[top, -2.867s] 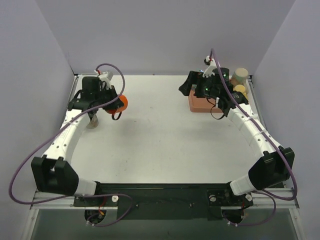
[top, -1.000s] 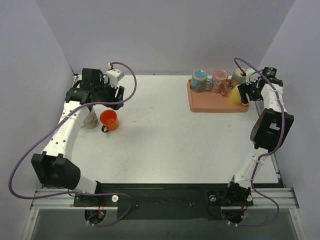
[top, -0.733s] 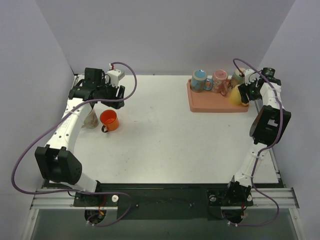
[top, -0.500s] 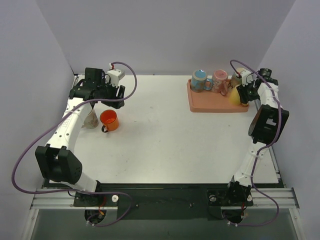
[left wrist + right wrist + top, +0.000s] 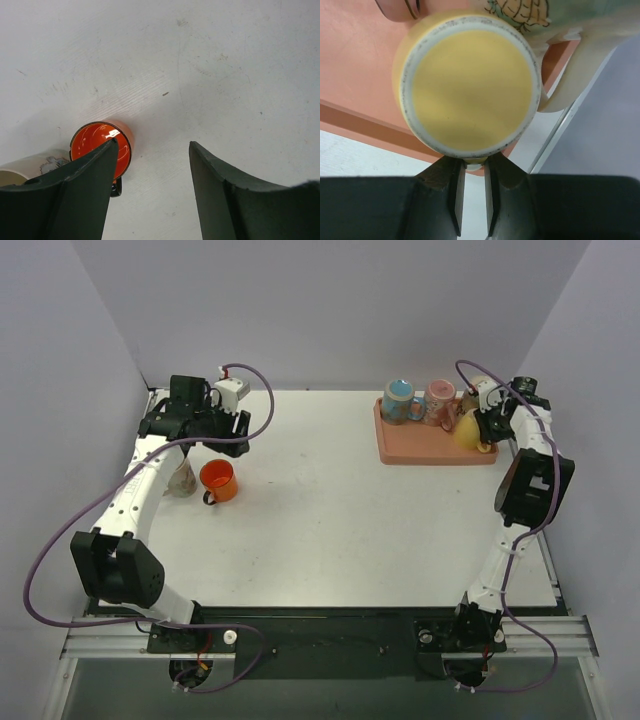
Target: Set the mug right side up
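The yellow mug (image 5: 470,87) stands upside down on the pink tray (image 5: 355,65), its flat base turned toward the right wrist camera. My right gripper (image 5: 474,165) is shut on the mug's handle, which pokes out between the two fingers. From above, the yellow mug (image 5: 468,430) sits at the tray's right end, with the right gripper (image 5: 484,424) at its right side. My left gripper (image 5: 152,145) hangs open and empty over the table, its left finger overlapping an upright orange mug (image 5: 95,145).
A blue mug (image 5: 398,398), a pink mug (image 5: 438,400) and a cream mug (image 5: 478,390) stand on the tray (image 5: 420,452) behind the yellow one. A beige mug (image 5: 182,478) lies beside the orange mug (image 5: 218,480). The right wall is close to the tray.
The right gripper's jaws have closed onto the yellow mug's handle and nudged slightly inward. The left arm has stayed still over the last second.
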`<state>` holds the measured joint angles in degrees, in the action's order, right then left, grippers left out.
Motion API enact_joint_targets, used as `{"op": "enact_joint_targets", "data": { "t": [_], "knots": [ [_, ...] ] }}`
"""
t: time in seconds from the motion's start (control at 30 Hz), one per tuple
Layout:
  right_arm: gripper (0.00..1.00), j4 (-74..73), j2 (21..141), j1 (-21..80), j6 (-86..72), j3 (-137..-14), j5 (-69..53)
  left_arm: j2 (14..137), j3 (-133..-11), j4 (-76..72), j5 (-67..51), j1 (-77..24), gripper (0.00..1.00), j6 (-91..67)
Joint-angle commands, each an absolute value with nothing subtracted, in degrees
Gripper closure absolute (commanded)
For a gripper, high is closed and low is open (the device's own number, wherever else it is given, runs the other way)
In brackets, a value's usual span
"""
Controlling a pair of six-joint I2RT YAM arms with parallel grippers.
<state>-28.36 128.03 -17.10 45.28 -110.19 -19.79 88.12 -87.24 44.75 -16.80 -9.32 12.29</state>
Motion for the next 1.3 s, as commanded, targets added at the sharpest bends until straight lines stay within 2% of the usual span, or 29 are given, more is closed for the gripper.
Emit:
{"op": "enact_joint_targets", "data": {
  "t": [0.0, 0.17, 0.3, 0.57, 0.77, 0.97, 1.27],
  "knots": [
    [1.00, -27.79, 121.04, -14.33, 40.35, -107.14, -19.61, 86.84, -90.26, 43.24, -19.51, -9.49, 0.32, 11.69],
    [1.00, -19.79, 111.29, -10.29, 34.29, -99.68, -14.16, 84.29, -89.83, 44.38, -23.02, -9.84, 0.32, 11.08],
    [1.00, -14.95, 106.45, -9.05, 29.11, -97.56, -15.55, 81.31, -87.72, 43.33, -25.48, -10.72, 0.31, 10.02],
    [1.00, -11.52, 97.49, -4.93, 23.40, -92.82, -15.47, 77.61, -85.34, 41.14, -30.32, -11.34, 0.31, 5.37],
    [1.00, -9.94, 88.17, 2.62, 18.20, -86.15, -13.09, 74.19, -82.53, 36.31, -35.67, -11.60, 0.31, 0.36],
    [1.00, -3.00, 77.88, 10.79, 6.52, -77.89, -14.76, 73.30, -80.43, 27.43, -42.26, -12.04, 0.29, -12.45],
    [1.00, 7.81, 67.15, 18.80, -5.18, -68.83, -18.80, 76.98, -70.57, -7.46, -55.37, -13.18, 0.25, -45.51]
  ]
}}
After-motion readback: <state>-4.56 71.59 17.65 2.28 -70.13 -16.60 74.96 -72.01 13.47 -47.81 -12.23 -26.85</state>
